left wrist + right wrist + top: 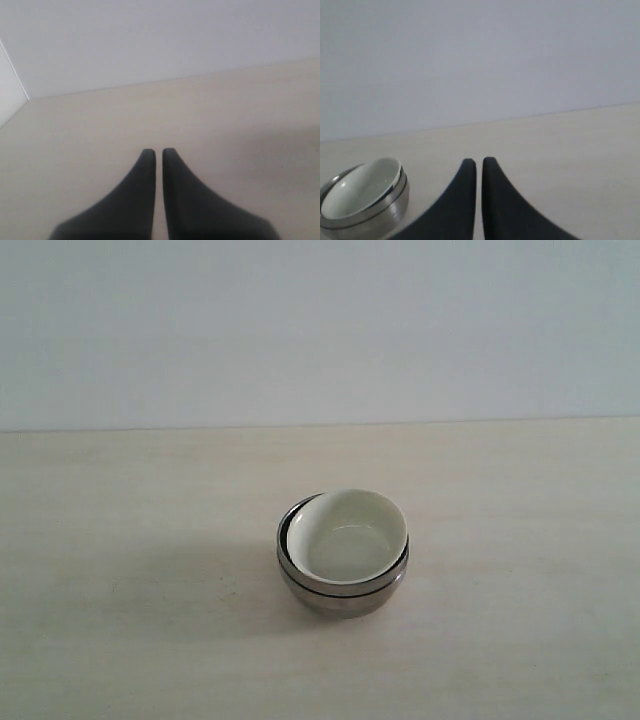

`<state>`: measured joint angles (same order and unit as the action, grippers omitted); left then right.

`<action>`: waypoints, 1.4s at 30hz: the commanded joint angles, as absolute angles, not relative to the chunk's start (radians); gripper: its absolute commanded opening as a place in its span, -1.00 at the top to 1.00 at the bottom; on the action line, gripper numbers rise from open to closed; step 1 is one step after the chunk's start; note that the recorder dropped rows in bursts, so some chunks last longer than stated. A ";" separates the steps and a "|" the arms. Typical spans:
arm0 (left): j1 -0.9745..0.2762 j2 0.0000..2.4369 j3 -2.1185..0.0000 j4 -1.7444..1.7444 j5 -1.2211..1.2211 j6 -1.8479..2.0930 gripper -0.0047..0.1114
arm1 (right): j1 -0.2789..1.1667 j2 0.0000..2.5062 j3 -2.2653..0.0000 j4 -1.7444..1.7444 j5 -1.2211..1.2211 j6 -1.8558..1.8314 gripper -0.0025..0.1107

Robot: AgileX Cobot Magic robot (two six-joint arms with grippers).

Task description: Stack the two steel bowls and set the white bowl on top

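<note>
Exterior view: steel bowls point(343, 596) nested on desk point(120, 640), white bowl point(347, 537) on top, tilted, off-centre. Stack off to side of right jaws, apart; none ahead of left jaws. Both jaws closed, empty. Task looks done; best stay clear, no brushing tilted bowl.

The white bowl point(350, 540) is cream, the 2 steel bowls point(345, 600) silver

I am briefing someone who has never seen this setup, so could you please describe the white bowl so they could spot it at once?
On the pale table, near its middle, stands a single stack of shiny steel bowls. The white bowl sits in the top of that stack, a little off-centre. It alone is glossy cream-white rather than mirror-like metal.
</note>
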<state>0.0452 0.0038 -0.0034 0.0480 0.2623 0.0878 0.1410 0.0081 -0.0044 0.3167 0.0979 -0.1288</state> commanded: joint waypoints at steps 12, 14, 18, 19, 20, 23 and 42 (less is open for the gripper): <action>0.048 0.000 0.000 0.041 0.255 0.078 0.85 | 0.125 0.000 0.000 0.251 0.371 -0.257 0.96; 0.048 0.000 0.000 0.041 0.255 0.078 0.85 | 0.125 0.000 0.000 0.253 0.371 -0.257 0.96; 0.048 0.000 0.000 0.041 0.255 0.078 0.85 | 0.125 0.000 0.000 0.253 0.371 -0.257 0.96; 0.048 0.000 0.000 0.041 0.255 0.078 0.85 | 0.125 0.000 0.000 0.253 0.371 -0.257 0.96; 0.048 0.000 0.000 0.041 0.255 0.078 0.85 | 0.125 0.000 0.000 0.253 0.371 -0.252 0.96; 0.048 0.000 0.000 0.041 0.255 0.078 0.85 | 0.125 0.000 0.000 0.253 0.371 -0.248 0.96; 0.048 0.000 0.000 0.041 0.255 0.078 0.85 | 0.125 0.000 0.000 0.255 0.371 -0.245 0.96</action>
<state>0.0452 0.0038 -0.0034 0.0480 0.2623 0.0878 0.1296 0.0065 -0.0044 0.2617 0.3717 -0.2508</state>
